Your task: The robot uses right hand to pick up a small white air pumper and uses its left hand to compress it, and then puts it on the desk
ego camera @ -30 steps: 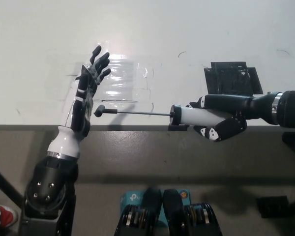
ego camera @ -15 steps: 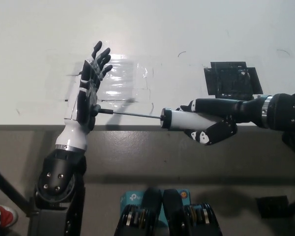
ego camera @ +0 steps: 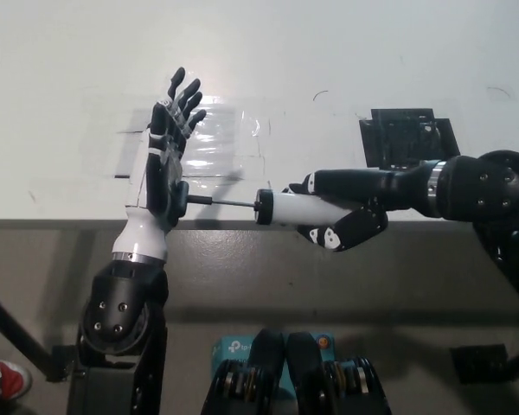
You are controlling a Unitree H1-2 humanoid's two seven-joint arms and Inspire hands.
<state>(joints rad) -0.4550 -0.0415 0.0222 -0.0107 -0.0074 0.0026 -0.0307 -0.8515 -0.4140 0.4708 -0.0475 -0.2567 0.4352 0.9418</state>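
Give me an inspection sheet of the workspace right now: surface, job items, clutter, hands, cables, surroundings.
Surface: white desk, with a clear taped plastic patch near its front edge.
Job's things: small white air pumper held level at the desk edge, its thin rod pointing at the left palm.
Clutter: flat black tape patch on the desk beyond the right arm.
Hands: right hand shut on the pumper body; left hand open, fingers spread upward, palm against the rod's end.
Cables: nothing seen.
Surroundings: a red and white shoe at lower left.
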